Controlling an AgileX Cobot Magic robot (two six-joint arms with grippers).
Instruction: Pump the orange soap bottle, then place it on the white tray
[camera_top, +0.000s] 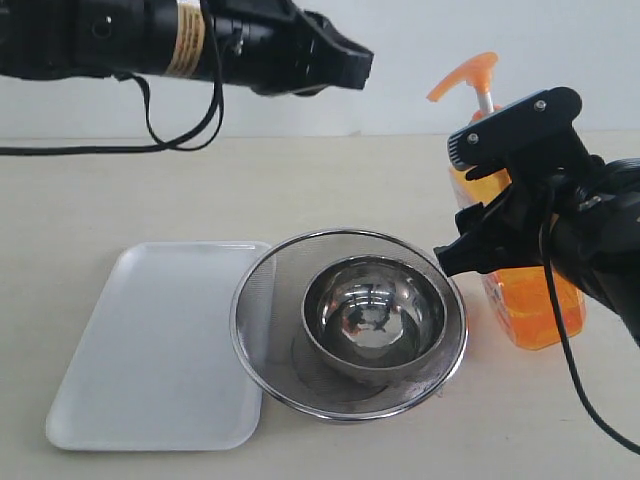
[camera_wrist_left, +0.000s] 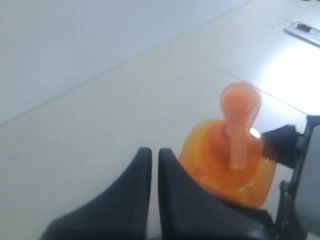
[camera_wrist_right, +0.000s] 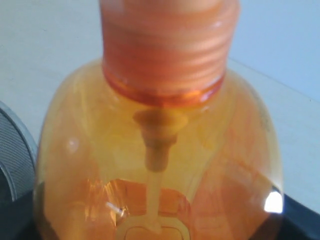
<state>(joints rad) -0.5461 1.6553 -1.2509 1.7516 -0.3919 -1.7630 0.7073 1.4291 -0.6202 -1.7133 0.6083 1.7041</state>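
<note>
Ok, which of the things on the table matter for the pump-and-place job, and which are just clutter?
Job: orange soap bottle; white tray.
Lying about: steel mesh strainer, its rim overlapping the tray's edge; steel bowl sitting inside the strainer.

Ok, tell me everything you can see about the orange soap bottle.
The orange soap bottle is translucent orange plastic with a ribbed collar, a dip tube inside and an orange pump head on a white stem. It is held at a tilt, right of the mesh strainer, not on the white tray. The right gripper clasps its body between its jaws.
</note>
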